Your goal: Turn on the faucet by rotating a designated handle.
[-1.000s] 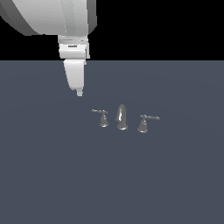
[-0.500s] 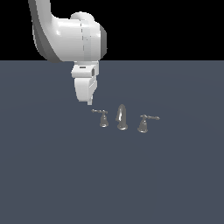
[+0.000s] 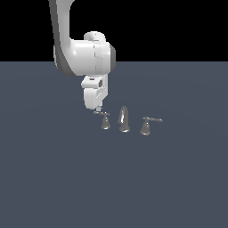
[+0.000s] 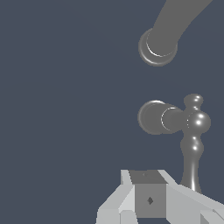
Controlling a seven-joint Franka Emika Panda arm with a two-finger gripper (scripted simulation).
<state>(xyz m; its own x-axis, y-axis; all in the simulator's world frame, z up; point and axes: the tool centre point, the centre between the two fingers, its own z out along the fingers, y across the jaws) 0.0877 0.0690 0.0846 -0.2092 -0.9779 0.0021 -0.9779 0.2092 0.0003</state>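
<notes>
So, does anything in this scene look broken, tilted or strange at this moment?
Nothing stands out. The faucet stands upright with its spout between two lever handles. The handle on the exterior view's left looks intact, and the gripper hangs just above its lever end. No spill or damage shows.

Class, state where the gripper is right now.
In the exterior view, the gripper hangs just above the lever tip of the handle, on the spout's left.

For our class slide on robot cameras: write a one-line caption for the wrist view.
Wrist view: gripper beside the chrome handle lever, spout beyond.
</notes>
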